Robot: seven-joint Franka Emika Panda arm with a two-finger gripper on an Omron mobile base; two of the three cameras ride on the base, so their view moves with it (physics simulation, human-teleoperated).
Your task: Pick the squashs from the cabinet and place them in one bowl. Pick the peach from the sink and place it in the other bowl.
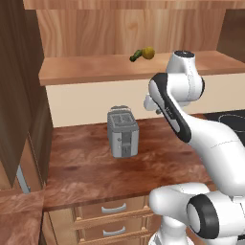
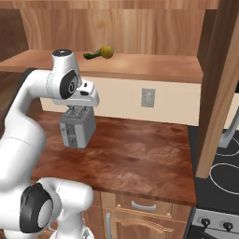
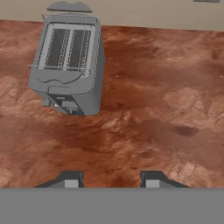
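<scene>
Two squashs lie side by side on the plank shelf of the open cabinet [image 1: 91,72]: a dark green elongated one [image 1: 136,55] [image 2: 93,54] and a rounded yellow one [image 1: 149,52] [image 2: 107,52]. My gripper [image 3: 112,180] hangs over the wooden counter, well below the shelf, pointing down. It is open, with bare countertop between its fingertips [image 3: 71,180]. In the right base view my hand sits just above the toaster. The peach, the sink and both bowls are out of view.
A grey toaster [image 1: 123,132] [image 2: 77,125] [image 3: 68,65] stands on the counter under the shelf. Dark cabinet doors stand open at the left [image 1: 19,95] and right [image 2: 219,84]. A black stovetop [image 2: 223,173] borders the counter's right end. Drawers [image 1: 113,208] run below.
</scene>
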